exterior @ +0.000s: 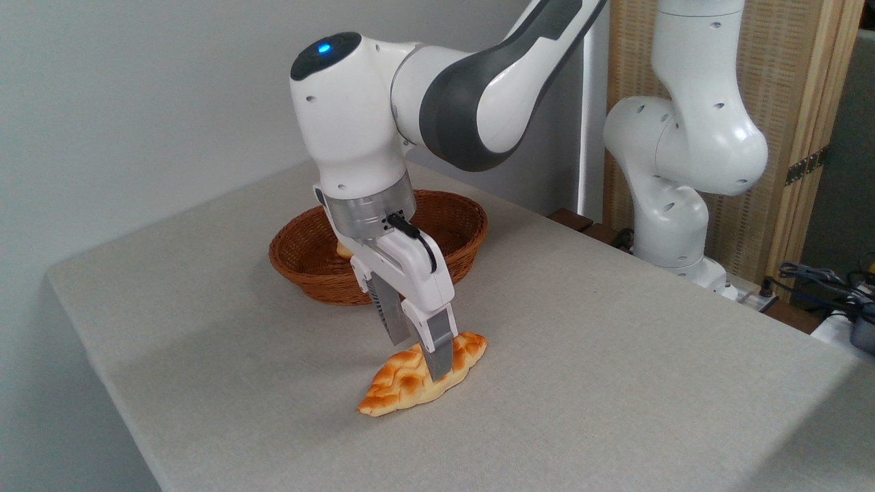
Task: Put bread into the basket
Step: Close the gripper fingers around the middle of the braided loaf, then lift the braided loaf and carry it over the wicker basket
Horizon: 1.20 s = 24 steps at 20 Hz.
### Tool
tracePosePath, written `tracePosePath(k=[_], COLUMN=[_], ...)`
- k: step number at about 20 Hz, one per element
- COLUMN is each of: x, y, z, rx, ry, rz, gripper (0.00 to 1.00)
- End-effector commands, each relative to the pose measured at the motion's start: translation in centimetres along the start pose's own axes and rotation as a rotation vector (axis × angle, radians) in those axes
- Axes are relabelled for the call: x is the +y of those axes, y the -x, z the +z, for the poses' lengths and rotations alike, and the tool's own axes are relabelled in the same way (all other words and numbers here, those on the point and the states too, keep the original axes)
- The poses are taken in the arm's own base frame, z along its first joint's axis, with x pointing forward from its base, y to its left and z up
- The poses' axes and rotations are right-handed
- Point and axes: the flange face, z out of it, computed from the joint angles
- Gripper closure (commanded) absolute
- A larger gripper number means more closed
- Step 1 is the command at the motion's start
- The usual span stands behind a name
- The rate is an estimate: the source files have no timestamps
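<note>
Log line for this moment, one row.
phase: grasping | gripper: astride bread, fully open | bread: on table | basket: behind, holds something pale

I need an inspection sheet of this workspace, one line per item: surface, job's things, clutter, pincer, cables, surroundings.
Surface: grey table, cloth-like, flat.
Job's things: braided bread lies on the table in front of the wicker basket, not in it.
Clutter: a small pale item shows inside the basket, mostly hidden.
Pincer: pincer is down at the bread, one finger on each side; it is fully open.
Cables: cables lie off the table at right.
Surroundings: plain wall, wooden screen.
</note>
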Motion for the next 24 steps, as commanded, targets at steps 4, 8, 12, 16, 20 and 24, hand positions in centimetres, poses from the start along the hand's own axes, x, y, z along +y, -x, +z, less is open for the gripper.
tracePosePath(k=[4,8,12,16,20,24], x=[-0.60,-0.67,-0.62,-0.50,-0.50,-0.48], y=[-0.36,-0.42,-0.50,-0.61,-0.61,-0.59], z=[1.95,2.17,2.25,2.26,2.16,1.94], rx=[-0.019,-0.021,-0.021,-0.023,-0.020,-0.018], ry=[-0.002,-0.002,0.000,0.001,-0.001,-0.003], rz=[0.018,0.019,0.022,0.025,0.025,0.025], gripper=[0.00,0.09,0.51,0.51,0.49,0.49])
